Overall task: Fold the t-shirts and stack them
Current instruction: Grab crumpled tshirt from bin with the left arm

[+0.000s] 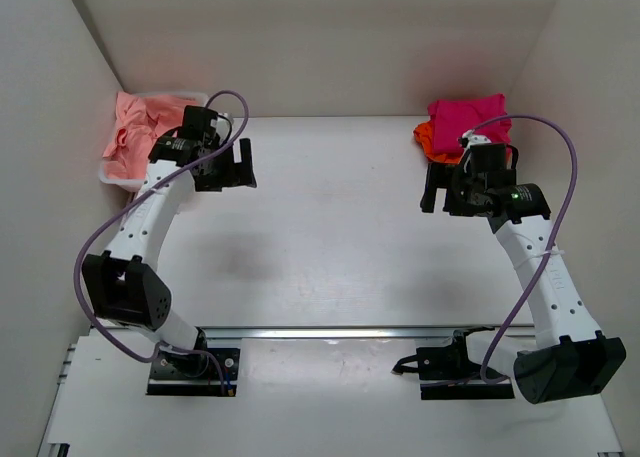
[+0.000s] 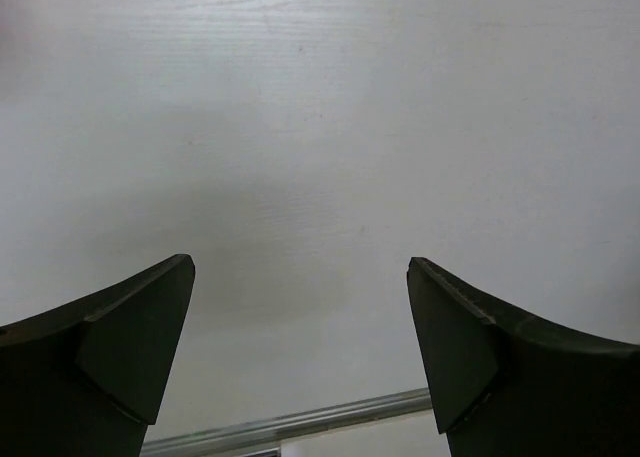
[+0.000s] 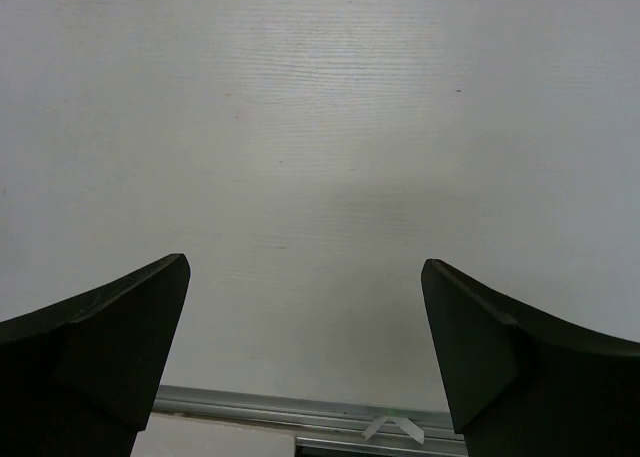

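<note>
Left gripper: jaws apart, empty, over white table; crumpled salmon-pink cloth t-shirt at 10 o'clock in white basket.
Right gripper: jaws apart, empty, near folded magenta t-shirt atop orange t-shirt, 2 o'clock.
Step, judged: fetching next shirt. Next move calls for left arm reaching into basket.

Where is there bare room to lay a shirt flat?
The middle of the table, between the left gripper and right gripper, is bare. Crowded: far-left corner, basket with pink shirt; far-right corner, magenta shirt on orange shirt.
</note>
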Available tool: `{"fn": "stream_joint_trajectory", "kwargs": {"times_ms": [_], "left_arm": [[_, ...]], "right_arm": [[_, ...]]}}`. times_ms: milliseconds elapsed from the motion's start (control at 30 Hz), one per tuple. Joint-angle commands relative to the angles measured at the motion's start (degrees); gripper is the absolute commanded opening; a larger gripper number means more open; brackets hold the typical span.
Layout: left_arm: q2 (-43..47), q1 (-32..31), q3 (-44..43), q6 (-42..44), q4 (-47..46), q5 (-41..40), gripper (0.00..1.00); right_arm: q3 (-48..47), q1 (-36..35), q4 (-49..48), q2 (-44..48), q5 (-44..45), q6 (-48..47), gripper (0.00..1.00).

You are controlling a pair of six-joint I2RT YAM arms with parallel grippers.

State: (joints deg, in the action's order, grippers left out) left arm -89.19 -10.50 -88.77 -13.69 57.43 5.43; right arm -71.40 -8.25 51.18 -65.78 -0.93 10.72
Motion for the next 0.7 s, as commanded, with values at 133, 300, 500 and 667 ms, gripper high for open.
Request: {"fn": "stream_joint_trajectory", "kwargs": {"times_ms": [133,300,500,667], "left_arm": [[7.2,-2.2,0.2,-2.4,-10.7,-14.2,0.99],[-3.8,7.6,-10.0,-4.5,-9.4,-15.8,0.98],[-27.8,13.0,-42.9,-6.7,-0.3,-17.4,0.01],[-35.6,18.1,-47.2,-14.2,-3.5,-18.5,0.34]], "right_arm": [[-1.3,-0.7,0.9,0.7,-1.2,-0.2,0.99],[-2.0,-1.4,1.7,0.0,-1.4,-0.5,0.99],[-3.5,-0.5,1.8,-2.8,-3.3,0.5,1.00],[-4.4,1.6,2.3,-4.5,-4.3,0.1,0.99]]}}
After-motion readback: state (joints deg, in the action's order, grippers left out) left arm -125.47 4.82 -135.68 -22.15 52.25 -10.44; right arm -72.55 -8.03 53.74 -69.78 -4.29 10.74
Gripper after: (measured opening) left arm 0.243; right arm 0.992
